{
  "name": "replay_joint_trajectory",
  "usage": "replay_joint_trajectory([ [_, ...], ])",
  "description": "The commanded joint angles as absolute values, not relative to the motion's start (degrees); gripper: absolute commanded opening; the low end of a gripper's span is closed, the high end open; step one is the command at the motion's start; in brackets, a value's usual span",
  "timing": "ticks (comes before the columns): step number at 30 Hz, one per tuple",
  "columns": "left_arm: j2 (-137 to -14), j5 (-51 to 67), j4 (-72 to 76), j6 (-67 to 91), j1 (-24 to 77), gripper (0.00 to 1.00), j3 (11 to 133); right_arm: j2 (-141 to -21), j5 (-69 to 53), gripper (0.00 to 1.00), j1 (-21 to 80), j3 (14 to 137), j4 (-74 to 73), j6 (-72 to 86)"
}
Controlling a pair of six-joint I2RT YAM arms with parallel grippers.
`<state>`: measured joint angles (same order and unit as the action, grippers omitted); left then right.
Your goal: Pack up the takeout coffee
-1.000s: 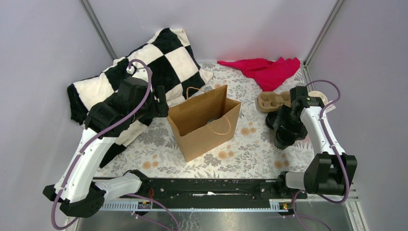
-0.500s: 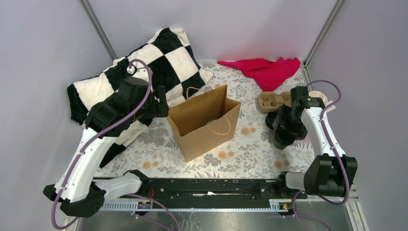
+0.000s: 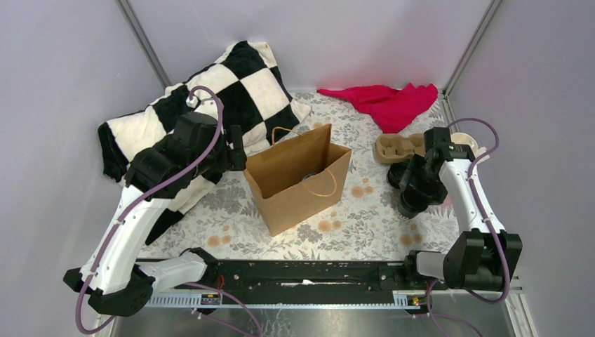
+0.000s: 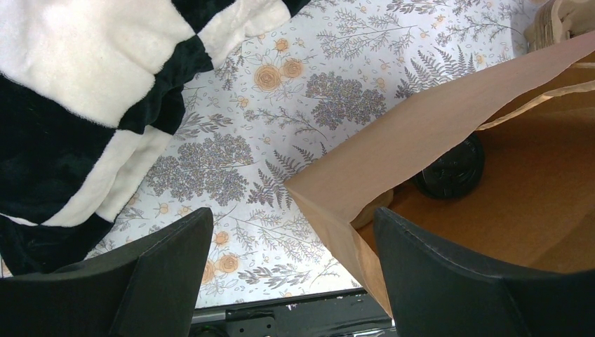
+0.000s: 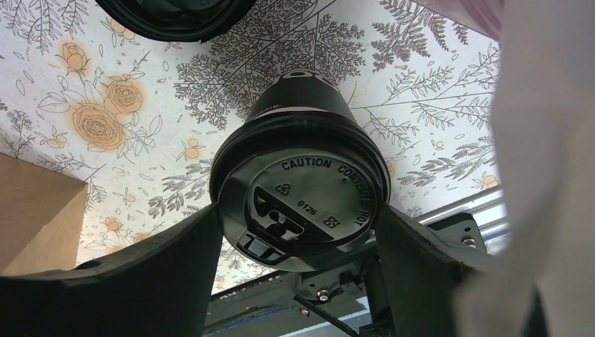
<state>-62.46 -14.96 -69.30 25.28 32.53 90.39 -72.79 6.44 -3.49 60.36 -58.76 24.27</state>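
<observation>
A black takeout coffee cup (image 5: 302,189) with a round black lid stands on the flowered table at the right. My right gripper (image 5: 298,217) is down over it, and both fingers are closing on the lid's rim, but it is not yet shut on this cup. In the top view that gripper (image 3: 414,200) hides most of the cup. A second black cup (image 5: 175,14) stands just beyond it. A third cup's lid (image 4: 452,168) shows inside the open brown paper bag (image 3: 298,189). My left gripper (image 4: 291,239) hangs open above the bag's left corner, holding nothing.
A black-and-white checkered pillow (image 3: 210,98) lies at the back left under the left arm. A red cloth (image 3: 389,102) is at the back right, with a cardboard cup carrier (image 3: 396,146) in front of it. A white cup (image 5: 547,175) looms close beside my right gripper.
The right gripper's fingers are closing in on the cup's lid, and the right arm has shifted slightly. The left arm and the bag have not moved.
</observation>
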Motion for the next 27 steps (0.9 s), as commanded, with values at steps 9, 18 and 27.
replay_joint_trajectory([
  [9,-62.4,-14.7,-67.1,24.9,32.3,0.88,92.4,-71.6,7.9,0.73,-3.5,64.0,-61.2,23.5],
  [18,-62.5,-14.3,-67.1,24.7,32.3,0.88,92.7,-70.4,7.3,0.74,-3.5,66.6,-64.3,23.1],
  [27,-63.2,-13.5,-67.5,26.5,32.3,0.9,94.7,-69.3,0.3,0.74,-3.5,77.0,-67.7,20.4],
])
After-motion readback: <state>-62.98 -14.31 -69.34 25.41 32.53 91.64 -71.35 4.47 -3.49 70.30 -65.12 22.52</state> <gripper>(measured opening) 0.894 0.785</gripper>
